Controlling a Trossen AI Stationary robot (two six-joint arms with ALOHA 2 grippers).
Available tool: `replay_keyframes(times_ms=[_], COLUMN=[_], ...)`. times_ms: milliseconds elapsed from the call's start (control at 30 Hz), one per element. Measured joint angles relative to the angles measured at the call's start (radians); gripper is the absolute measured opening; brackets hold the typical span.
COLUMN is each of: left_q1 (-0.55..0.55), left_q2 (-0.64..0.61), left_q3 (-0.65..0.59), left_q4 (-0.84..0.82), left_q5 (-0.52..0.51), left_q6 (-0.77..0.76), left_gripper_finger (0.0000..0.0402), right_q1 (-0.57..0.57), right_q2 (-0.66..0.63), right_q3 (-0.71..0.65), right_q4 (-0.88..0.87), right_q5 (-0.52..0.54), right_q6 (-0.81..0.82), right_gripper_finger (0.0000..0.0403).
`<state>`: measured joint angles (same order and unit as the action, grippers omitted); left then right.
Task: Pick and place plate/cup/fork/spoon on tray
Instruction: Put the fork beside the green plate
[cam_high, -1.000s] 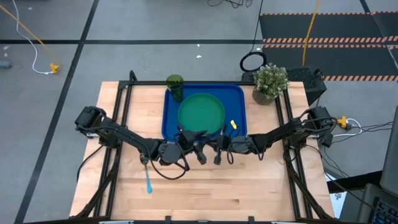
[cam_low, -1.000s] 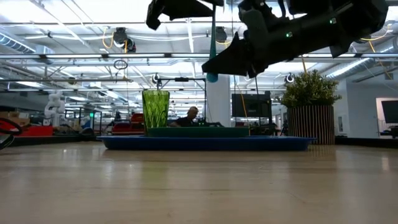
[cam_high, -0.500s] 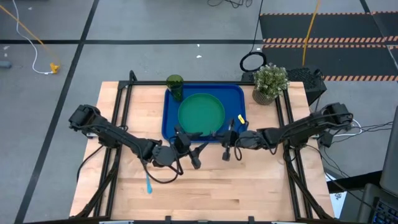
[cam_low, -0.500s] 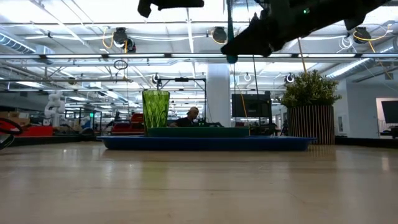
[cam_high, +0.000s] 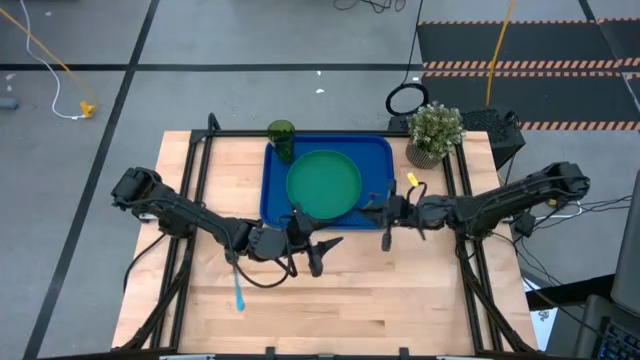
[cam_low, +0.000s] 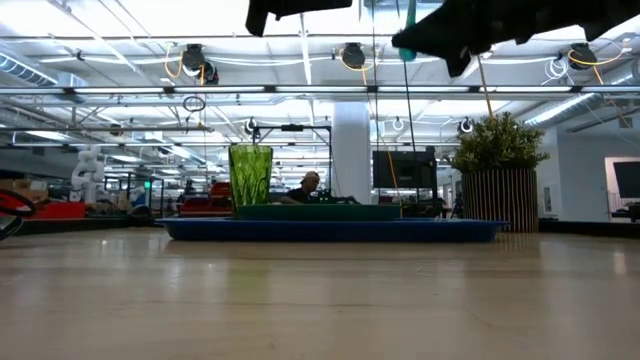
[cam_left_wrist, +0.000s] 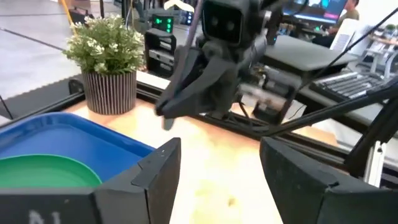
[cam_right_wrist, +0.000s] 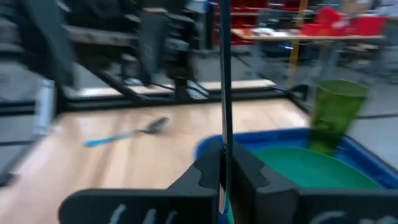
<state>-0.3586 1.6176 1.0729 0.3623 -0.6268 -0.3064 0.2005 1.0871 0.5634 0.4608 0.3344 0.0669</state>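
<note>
The green plate lies on the blue tray, and the dark-green cup stands on the tray's far left corner. The spoon lies flat on the wood near the table's left front. My right gripper hangs level over the tray's right near corner, shut on the fork. My left gripper hovers open just off the tray's near edge, pointing at the right gripper, with nothing between its fingers. My right gripper pinches the fork's thin shaft between its two fingers. The fingers reach in level from the table's right side and lie across the fork. The fork stands upright, lifted clear, and its light-blue end shows below the gripper.
A potted plant stands at the table's far right corner beside the tray. Black frame rails run along the table's left and right sides. Bare wood lies along the near half of the table.
My right gripper has risen and drawn away from the left gripper toward the table's right and far side, carrying the upright fork with it. My left gripper has opened wider and stayed about where it was.
</note>
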Motion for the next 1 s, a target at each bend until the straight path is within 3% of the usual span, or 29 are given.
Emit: replay_keyframes(times_ms=[200,400,1000], left_q1=[0.005,0.012,0.089], left_q2=[0.0,0.062,0.244], left_q3=[0.0,-0.001,0.0], left_q4=[-0.032,0.015,0.399], left_q5=[0.002,0.011,0.088], left_q6=[0.026,0.085,0.182], left_gripper_finger=[0.0257,0.0282,0.0285], right_q1=[-0.009,-0.009,-0.009], right_q2=[-0.028,-0.021,-0.02], right_q3=[-0.003,-0.003,-0.003], right_q4=[0.031,0.09,0.084], right_q5=[-0.203,-0.28,-0.287], right_q6=[0.001,0.026,0.026], right_gripper_finger=[0.0002,0.0002,0.0002])
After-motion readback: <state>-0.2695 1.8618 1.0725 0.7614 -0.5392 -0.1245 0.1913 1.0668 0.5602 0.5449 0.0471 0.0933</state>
